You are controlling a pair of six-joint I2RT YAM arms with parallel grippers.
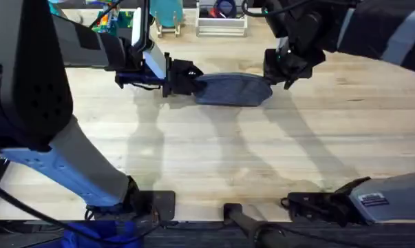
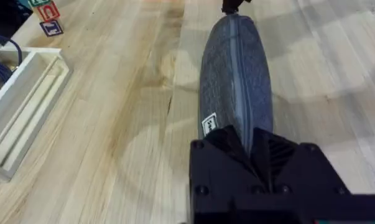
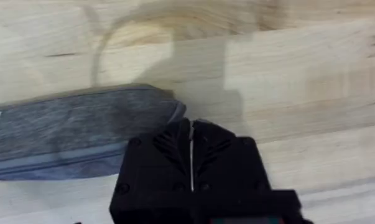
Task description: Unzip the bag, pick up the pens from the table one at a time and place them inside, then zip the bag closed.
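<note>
Overhead: 1 bag [image 1: 233,89] lies at upper centre of the worktop [image 1: 214,158], between 2 grippers. Left gripper [image 1: 190,78] fingers pinch its left end.

Left wrist: zipper [image 2: 240,74] runs closed.

Right wrist: right gripper [image 3: 191,129] fingers pressed together at the bag's tip.

Grey-blue heathered bag [image 1: 232,89] with a small white tag — on the pale wood-grained table [image 1: 214,158].
</note>
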